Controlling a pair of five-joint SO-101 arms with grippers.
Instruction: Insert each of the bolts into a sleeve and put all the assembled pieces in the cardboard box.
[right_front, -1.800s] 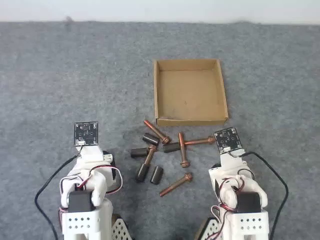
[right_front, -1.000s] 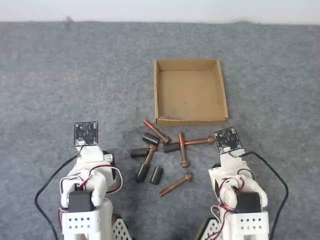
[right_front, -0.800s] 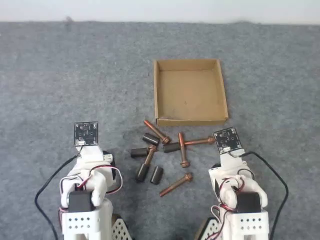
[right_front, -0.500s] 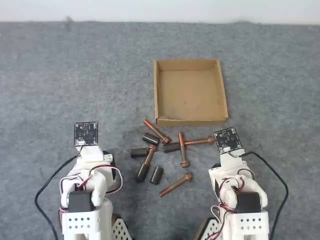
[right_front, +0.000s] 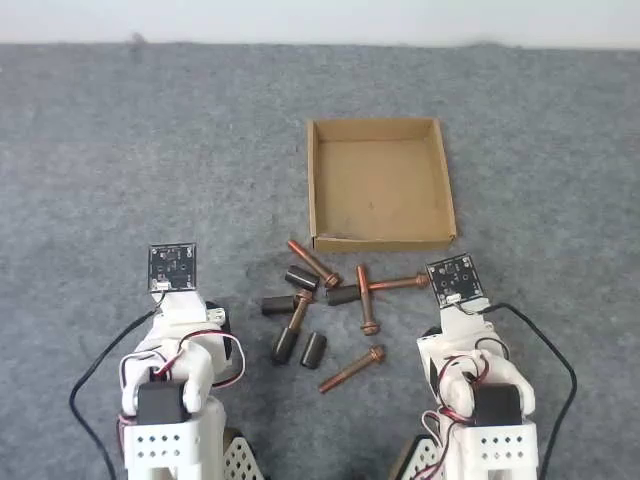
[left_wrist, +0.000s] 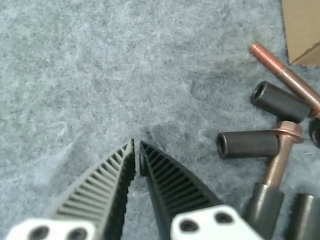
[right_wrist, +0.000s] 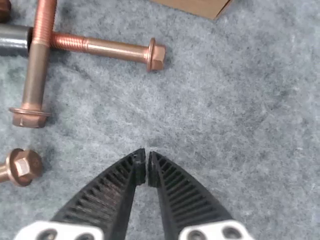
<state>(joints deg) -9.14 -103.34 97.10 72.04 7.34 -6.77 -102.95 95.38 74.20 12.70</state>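
Lying apart from fingers (right_wrist: 172, 187): bolts (right_wrist: 107, 49), sleeves (left_wrist: 248, 144)

I'd call this a small robotics bench, in a lab or a hobby room, can't tell which. My left arm (right_front: 170, 385) and right arm (right_front: 478, 392) are white plastic with red wires (right_front: 232, 360) and a black cable (right_front: 545, 345) hanging loose, plus bare circuit boards (right_front: 172, 266) out front. Grey felt (right_front: 120, 150) covers the table up to a plain white wall (right_front: 300, 20). Loose copper bolts (right_front: 352, 369), black sleeves (right_front: 314, 349) and a cardboard box (right_front: 380, 243) lie in front of them.
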